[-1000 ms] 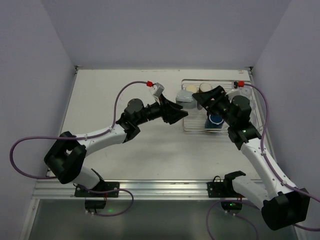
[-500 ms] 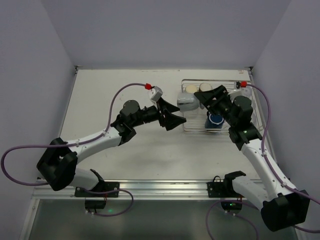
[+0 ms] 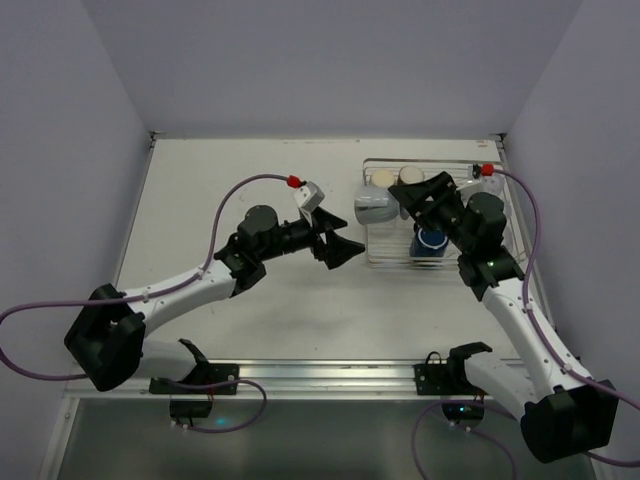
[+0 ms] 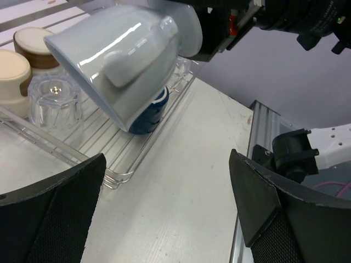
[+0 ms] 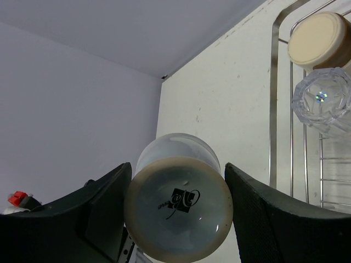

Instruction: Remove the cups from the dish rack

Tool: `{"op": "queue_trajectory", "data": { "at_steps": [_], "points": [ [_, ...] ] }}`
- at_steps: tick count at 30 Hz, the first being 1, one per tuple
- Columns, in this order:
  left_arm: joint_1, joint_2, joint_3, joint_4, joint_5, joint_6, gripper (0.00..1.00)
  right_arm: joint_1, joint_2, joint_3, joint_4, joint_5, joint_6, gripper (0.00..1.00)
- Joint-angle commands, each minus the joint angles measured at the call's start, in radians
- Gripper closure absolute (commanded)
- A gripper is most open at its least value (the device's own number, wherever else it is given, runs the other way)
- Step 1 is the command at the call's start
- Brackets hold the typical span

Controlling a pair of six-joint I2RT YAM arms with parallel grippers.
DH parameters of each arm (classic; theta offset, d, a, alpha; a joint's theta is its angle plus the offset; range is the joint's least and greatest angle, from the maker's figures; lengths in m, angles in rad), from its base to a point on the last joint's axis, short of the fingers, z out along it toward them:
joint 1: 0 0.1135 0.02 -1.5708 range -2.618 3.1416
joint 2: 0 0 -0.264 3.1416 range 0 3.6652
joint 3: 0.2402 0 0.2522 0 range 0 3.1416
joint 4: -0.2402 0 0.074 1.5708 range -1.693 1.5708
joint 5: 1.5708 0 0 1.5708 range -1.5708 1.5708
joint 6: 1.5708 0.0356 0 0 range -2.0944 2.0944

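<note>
Table [image 3: 250,180], white and walled on three sides, with both arms mounted at its near edge. Dish rack [image 3: 372,258], silver wire with low sides, stands at the far right of the table, well apart from the left wall.

Right arm [image 3: 510,300] reaches over the rack from the near side. Left arm [image 3: 190,285] stretches across the middle of the table towards the rack's left side.

Right gripper [image 3: 398,203] is clamped on the light blue-grey mug [image 3: 372,207]. In the right wrist view, the fingers [image 5: 104,213] press on either side of the mug's base, which faces the camera. The mug is raised clear of the wires and lies tilted on its side at the rack's left edge (handle and glossy wall plain in the left wrist view), mouth turned away from the right gripper.

Left gripper [image 3: 343,243] is spread wide with nothing between its fingers [image 4: 55,219]. It hovers above bare table just beside the rack, aimed at the lifted mug but apart from it.

Navy mug [image 3: 432,240] sits inside the rack near its front edge, below the raised mug in the left wrist view. Two brown cups with cream tops [image 3: 410,174] stand side by side in the rack's far end. A glass tumbler [image 5: 322,98], upside down, rests on the wires just beside them.
</note>
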Motion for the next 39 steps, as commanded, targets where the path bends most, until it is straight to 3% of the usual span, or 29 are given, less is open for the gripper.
{"op": "queue_trajectory", "data": {
  "at_steps": [1, 7, 10, 13, 17, 21, 24, 25, 29, 32, 37, 39],
  "points": [
    [-0.002, 0.055, 0.077, 0.027, -0.046, 0.054, 0.03, -0.006, -0.028, 0.004, 0.125, -0.064, 0.049, 1.0],
    [-0.001, 0.141, 0.148, 0.151, -0.011, 0.02, 0.04, -0.007, -0.02, -0.019, 0.162, -0.129, 0.082, 1.0],
    [-0.002, 0.187, 0.173, 0.206, 0.03, -0.015, 0.13, -0.006, -0.005, -0.036, 0.202, -0.172, 0.112, 1.0],
    [-0.002, 0.19, 0.139, 0.323, 0.055, -0.078, 0.31, -0.007, 0.012, -0.045, 0.22, -0.192, 0.131, 1.0],
    [-0.002, 0.163, 0.133, 0.366, 0.051, -0.103, 0.71, -0.006, 0.035, -0.064, 0.257, -0.225, 0.154, 1.0],
    [-0.002, 0.129, 0.105, 0.403, 0.034, -0.139, 0.96, -0.006, 0.056, -0.076, 0.293, -0.261, 0.184, 0.99],
    [-0.002, 0.092, 0.079, 0.43, 0.009, -0.153, 1.0, -0.004, 0.067, -0.075, 0.29, -0.29, 0.18, 0.82],
    [-0.002, 0.07, 0.067, 0.432, 0.002, -0.153, 1.0, -0.004, 0.064, -0.079, 0.29, -0.29, 0.177, 0.59],
    [-0.002, 0.013, 0.048, 0.377, -0.089, -0.127, 1.0, -0.006, 0.055, -0.059, 0.216, -0.29, 0.119, 0.15],
    [-0.004, -0.012, 0.051, 0.325, -0.155, -0.096, 1.0, -0.006, 0.041, -0.047, 0.159, -0.264, 0.069, 0.01],
    [-0.001, -0.021, 0.067, 0.277, -0.213, -0.063, 1.0, -0.006, 0.027, -0.041, 0.121, -0.238, 0.026, 0.01],
    [-0.001, -0.027, 0.09, 0.17, -0.297, -0.041, 1.0, -0.007, 0.018, -0.03, 0.095, -0.212, -0.004, 0.01]
  ]
}}
